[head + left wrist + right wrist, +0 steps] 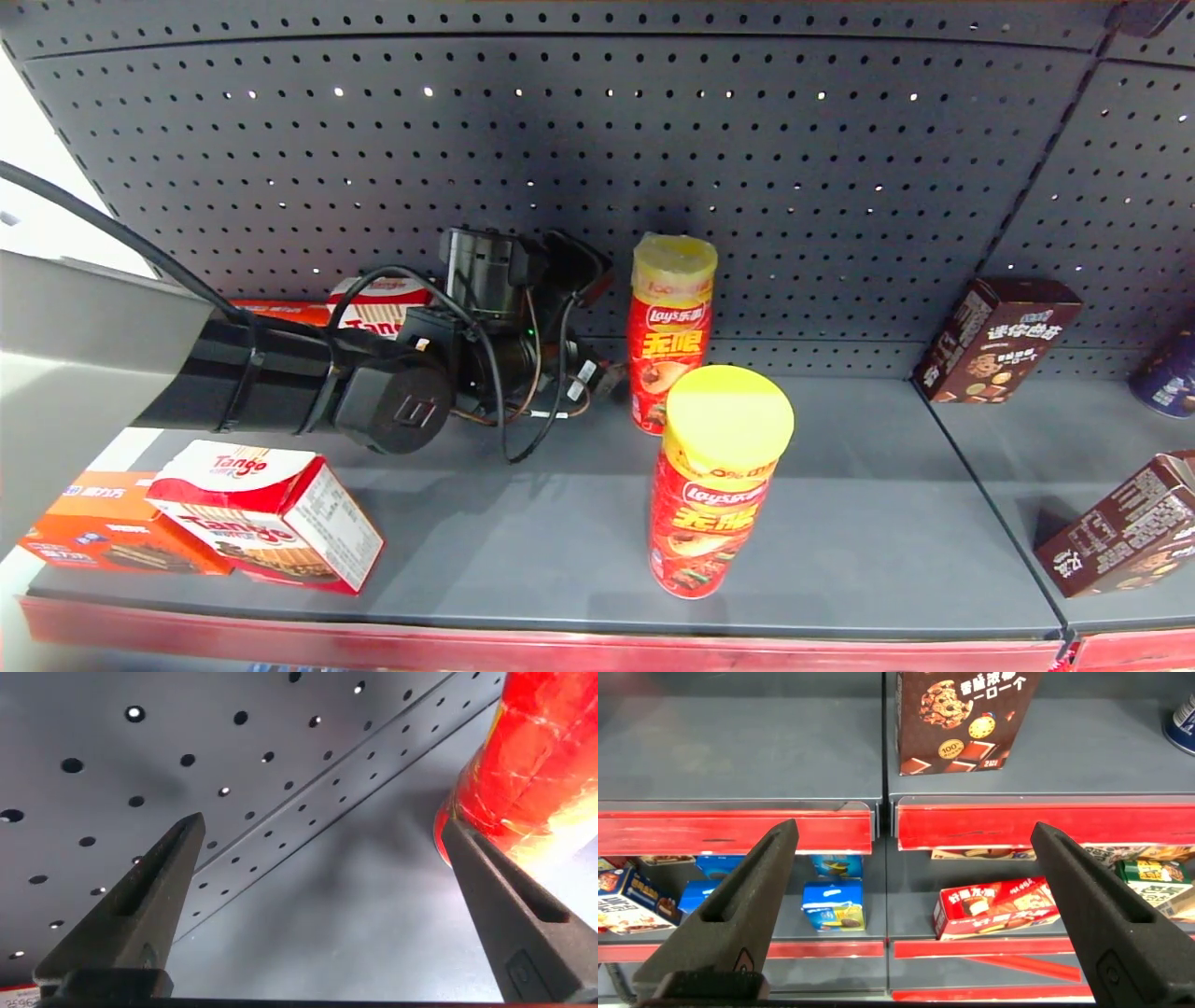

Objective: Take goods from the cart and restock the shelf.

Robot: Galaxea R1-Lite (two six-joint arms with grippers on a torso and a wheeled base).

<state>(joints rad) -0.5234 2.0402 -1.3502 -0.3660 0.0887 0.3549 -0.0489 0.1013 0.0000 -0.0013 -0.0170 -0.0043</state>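
Front chips can [714, 485] | left gripper [322, 826] open | rear can [537, 756] just beside it

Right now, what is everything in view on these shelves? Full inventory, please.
chip cans: 2, red with yellow lids, mid-shelf, one behind the other
wafer boxes: 2, white and red, left side, front and back
orange box: at least 1, orange, front left corner
cookie boxes: 2, brown, right bay
blue container: 1, blue, far right edge
lower-shelf boxes: several, blue, red-white, shelves below
left gripper: 1, black, open beside the back can
right gripper: 1, black, open, facing the shelf fronts
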